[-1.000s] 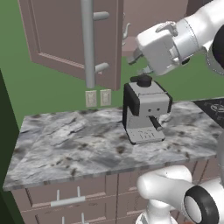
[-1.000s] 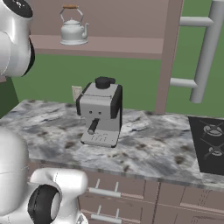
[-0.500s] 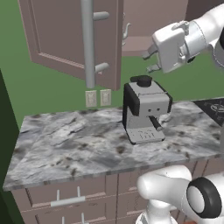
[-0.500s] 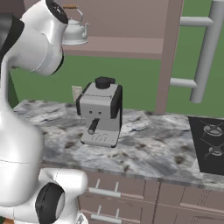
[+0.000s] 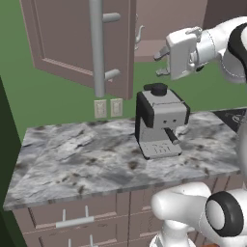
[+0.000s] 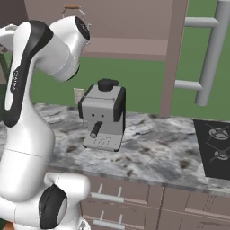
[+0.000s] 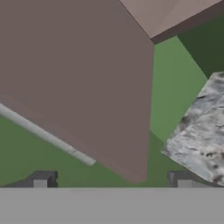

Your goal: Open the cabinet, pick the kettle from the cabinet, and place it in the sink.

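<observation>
Now, gripper (image 5: 160, 62): jaws spread wide, nothing held; raised above the coffee machine (image 5: 159, 121), aimed toward the open cabinet.
Finger tips (image 7: 42, 180): seen far apart in hand view, w/ door panel ahead.
Cabinet (image 5: 82, 41): both doors swung open, long silver bar handle (image 5: 97, 46) on the left door.
Kettle (image 6: 74, 10): seated on cabinet shelf, mostly hidden behind arm.
Counter (image 5: 91, 159): grey marble; stove top (image 6: 215, 146) at right.
</observation>
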Tool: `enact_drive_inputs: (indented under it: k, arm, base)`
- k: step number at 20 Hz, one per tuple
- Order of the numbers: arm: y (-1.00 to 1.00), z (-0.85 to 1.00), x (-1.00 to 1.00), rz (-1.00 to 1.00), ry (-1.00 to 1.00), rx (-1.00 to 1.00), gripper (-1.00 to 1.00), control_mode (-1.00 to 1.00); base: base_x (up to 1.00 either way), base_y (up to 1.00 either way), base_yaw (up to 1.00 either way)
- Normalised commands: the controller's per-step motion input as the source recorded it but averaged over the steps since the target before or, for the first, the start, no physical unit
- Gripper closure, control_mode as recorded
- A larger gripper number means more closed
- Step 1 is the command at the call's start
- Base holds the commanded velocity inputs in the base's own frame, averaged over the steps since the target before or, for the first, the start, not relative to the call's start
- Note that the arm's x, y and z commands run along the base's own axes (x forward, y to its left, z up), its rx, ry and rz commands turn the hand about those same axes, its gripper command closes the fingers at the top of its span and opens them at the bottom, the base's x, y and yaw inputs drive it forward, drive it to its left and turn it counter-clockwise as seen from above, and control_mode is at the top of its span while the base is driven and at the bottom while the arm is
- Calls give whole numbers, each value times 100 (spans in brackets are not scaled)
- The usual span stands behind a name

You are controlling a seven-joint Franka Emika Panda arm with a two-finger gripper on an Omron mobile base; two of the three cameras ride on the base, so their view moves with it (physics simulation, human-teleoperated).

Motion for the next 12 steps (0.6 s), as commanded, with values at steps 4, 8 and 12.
enact_drive_inputs:
  k: [4, 8, 12]
  arm:
    - [27, -10, 54, 0, 0, 7, -100, -100]
    - [27, -6, 53, 0, 0, 7, -100, -100]
    - [31, -2, 50, 0, 0, 6, -100, -100]
  base:
    - [0, 0, 0]
    - [0, 0, 0]
    - [0, 0, 0]
